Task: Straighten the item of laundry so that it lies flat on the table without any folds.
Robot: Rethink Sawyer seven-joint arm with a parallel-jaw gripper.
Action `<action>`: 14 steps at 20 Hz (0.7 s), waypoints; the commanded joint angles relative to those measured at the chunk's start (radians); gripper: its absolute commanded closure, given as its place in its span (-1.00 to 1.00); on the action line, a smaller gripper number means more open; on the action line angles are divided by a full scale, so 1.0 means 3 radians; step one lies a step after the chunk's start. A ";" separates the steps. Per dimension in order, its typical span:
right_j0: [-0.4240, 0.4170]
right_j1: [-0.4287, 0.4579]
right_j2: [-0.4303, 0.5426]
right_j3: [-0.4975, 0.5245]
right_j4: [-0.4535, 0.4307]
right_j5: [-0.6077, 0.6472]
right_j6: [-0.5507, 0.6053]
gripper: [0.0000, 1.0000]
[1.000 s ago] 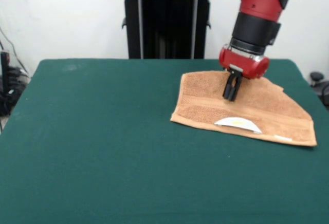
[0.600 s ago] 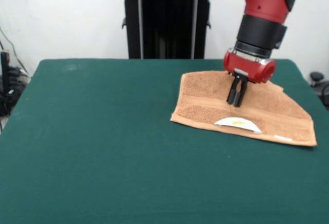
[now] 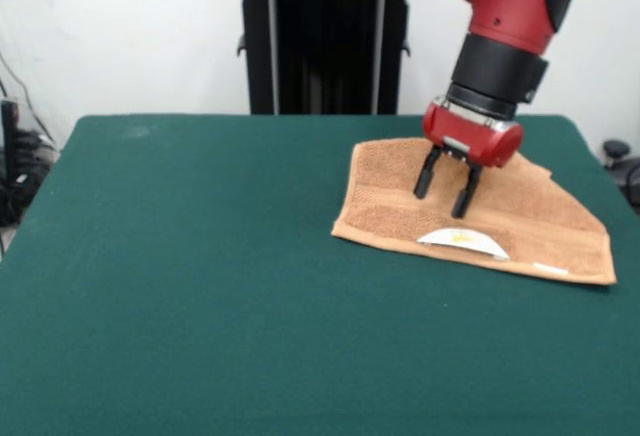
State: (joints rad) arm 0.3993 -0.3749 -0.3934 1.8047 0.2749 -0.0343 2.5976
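Front view: towel lies on desk, at approx 2 o'clock from desk centre. Not flat yet; it looks doubled over, w/ white label at near edge. Gripper released, jaws spread, empty, hanging over towel's upper part. Judgement: unfolding left to do; no grasp yet.

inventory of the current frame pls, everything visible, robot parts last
towel: 1, light brown, right half of the table, partly folded, under the gripper
label: 1, white with a yellow mark, on the towel's near edge
table: 1, dark green, fills most of the view
pedestal: 1, black, behind the table's far edge
clutter: dark items and cables, off the table's left edge
arm: 1, red and black, coming down from top right
gripper: 1, black fingers spread open, just over the towel
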 commanded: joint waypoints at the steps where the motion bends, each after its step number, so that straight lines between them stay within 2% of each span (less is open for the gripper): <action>1: 0.0150 0.0282 0.0027 -0.0048 0.0373 0.0017 0.0624 -1.00; 6: 0.0369 0.0612 -0.0156 -0.0121 0.0766 -0.0047 0.0776 -1.00; 10: 0.0643 0.0890 -0.0312 -0.0236 0.1221 0.0000 0.0881 -1.00; 14: 0.0693 0.1024 -0.0300 -0.0314 0.1463 -0.0004 0.0825 -1.00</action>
State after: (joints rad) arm 0.5620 -0.1813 -0.5181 1.7861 0.5693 -0.0347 2.5976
